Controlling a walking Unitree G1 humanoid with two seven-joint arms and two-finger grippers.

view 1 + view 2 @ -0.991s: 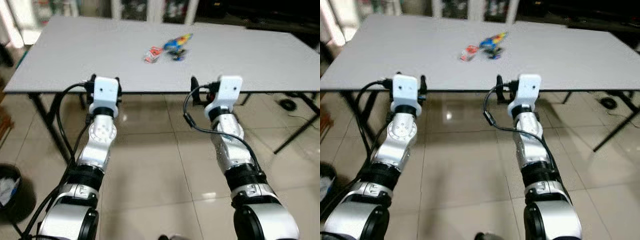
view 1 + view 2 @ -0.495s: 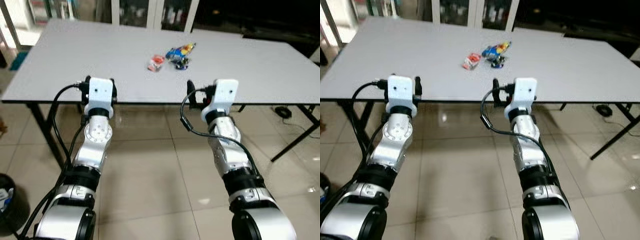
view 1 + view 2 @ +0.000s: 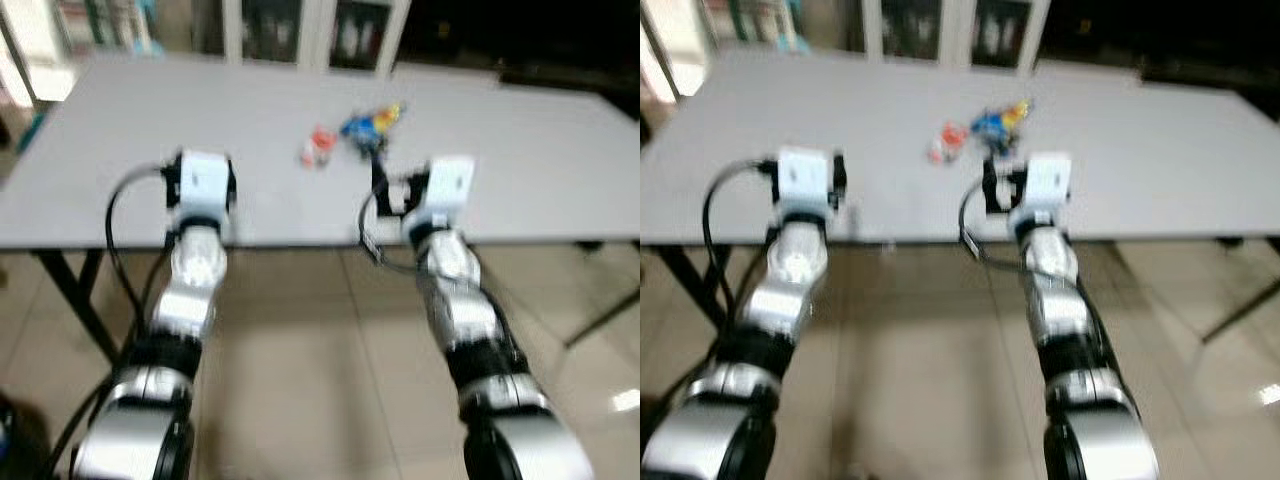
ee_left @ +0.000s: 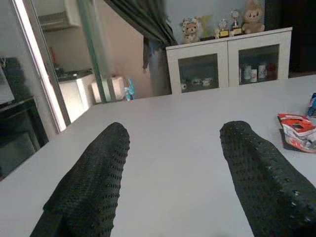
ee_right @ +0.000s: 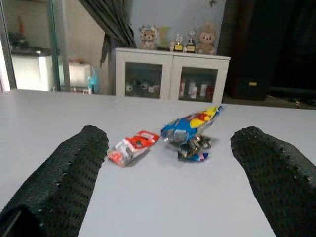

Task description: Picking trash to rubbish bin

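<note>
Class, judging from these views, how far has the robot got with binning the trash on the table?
Nothing is binned yet. The red wrapper, blue and yellow wrapper and small crumpled wrapper all lie on the grey table. In hand: nothing; the right gripper and left gripper are open above the table's near edge. Left: grasping and binning each.
</note>
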